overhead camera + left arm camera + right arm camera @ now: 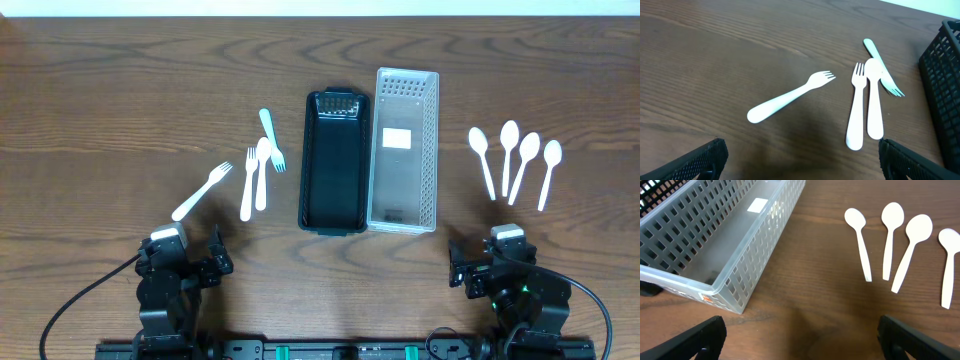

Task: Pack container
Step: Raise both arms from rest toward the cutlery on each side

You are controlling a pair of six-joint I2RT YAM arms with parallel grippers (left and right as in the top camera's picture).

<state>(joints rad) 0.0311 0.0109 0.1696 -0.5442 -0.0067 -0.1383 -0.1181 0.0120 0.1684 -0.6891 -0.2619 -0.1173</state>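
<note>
Well left of the black container (333, 170) and off its near end, the left gripper (800, 160) hangs wide open over the table (100, 100). A lone white fork (201, 191), then a white fork (248, 183) and spoon (262, 172) side by side, and a pale blue fork (272, 138) lie closer to that container. Against its right wall stands the clear basket (433, 150), four white spoons (510, 130) lie in a row farther right, and the right gripper (800, 337), jaws spread wide, hovers off the container's near right.
</note>
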